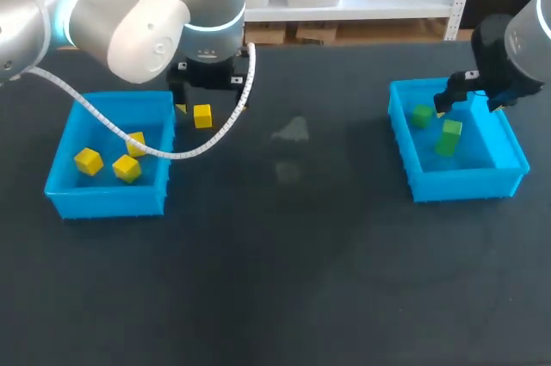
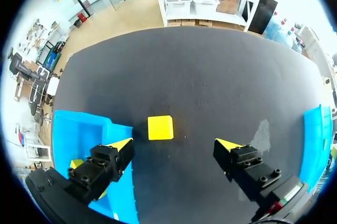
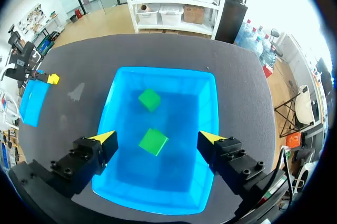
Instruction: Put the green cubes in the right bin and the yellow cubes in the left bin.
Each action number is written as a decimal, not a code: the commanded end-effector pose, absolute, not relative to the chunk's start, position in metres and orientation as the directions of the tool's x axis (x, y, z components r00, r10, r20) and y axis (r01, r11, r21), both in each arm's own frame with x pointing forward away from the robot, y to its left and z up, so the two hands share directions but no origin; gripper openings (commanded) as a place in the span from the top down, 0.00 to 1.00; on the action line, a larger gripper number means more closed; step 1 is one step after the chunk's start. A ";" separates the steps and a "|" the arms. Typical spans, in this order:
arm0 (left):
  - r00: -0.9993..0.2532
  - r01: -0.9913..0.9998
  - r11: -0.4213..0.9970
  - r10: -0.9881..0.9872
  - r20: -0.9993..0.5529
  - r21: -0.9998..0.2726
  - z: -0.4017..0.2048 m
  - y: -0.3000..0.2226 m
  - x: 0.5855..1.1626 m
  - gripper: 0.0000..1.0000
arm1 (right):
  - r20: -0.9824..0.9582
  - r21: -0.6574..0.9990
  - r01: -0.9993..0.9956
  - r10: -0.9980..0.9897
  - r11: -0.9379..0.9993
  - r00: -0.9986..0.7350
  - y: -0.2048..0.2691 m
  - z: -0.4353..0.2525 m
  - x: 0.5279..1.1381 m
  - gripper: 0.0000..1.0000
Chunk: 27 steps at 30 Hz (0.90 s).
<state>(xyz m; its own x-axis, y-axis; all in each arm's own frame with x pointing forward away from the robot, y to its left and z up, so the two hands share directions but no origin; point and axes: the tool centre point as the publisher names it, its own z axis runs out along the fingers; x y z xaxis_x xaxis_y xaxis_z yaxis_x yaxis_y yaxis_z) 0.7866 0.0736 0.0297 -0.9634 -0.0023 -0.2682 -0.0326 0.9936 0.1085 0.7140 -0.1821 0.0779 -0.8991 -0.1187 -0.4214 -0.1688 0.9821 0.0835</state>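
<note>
One yellow cube (image 2: 160,127): on the table (image 2: 210,76), just ahead of the left pincer (image 2: 175,147), centred between its wide-open fingers, beside the left bin (image 2: 79,129). Right pincer (image 3: 158,137): open, empty, far from that cube, over the right bin (image 3: 208,108) with three green cubes (image 3: 150,99).

Head view: cable (image 1: 185,155) crosses yellow cube (image 1: 136,142) near left bin (image 1: 60,198) right wall. Left wrist view: right bin (image 2: 317,139) cut off at edge; left gripper (image 2: 175,153) finger mostly hides left-bin cube.
</note>
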 end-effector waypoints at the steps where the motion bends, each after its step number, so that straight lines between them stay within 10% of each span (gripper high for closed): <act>1: -0.966 -0.032 0.993 -0.002 -0.259 0.112 0.025 0.073 0.795 0.00 | -0.425 0.082 -0.167 -0.117 0.983 -0.898 -0.182 0.078 0.713 0.00; 27: -0.971 -0.024 0.993 0.005 -0.238 0.117 0.005 0.076 0.813 0.00 | -0.425 0.082 -0.167 -0.117 0.983 -0.898 -0.182 0.078 0.713 0.00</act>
<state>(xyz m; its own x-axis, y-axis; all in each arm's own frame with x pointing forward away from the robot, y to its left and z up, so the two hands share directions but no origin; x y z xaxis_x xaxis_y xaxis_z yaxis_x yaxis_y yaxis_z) 0.8087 0.0760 0.0078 -0.9694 0.0037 -0.2454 -0.0261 0.9926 0.1184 0.7140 -0.1821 0.0779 -0.8991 -0.1187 -0.4214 -0.1688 0.9821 0.0835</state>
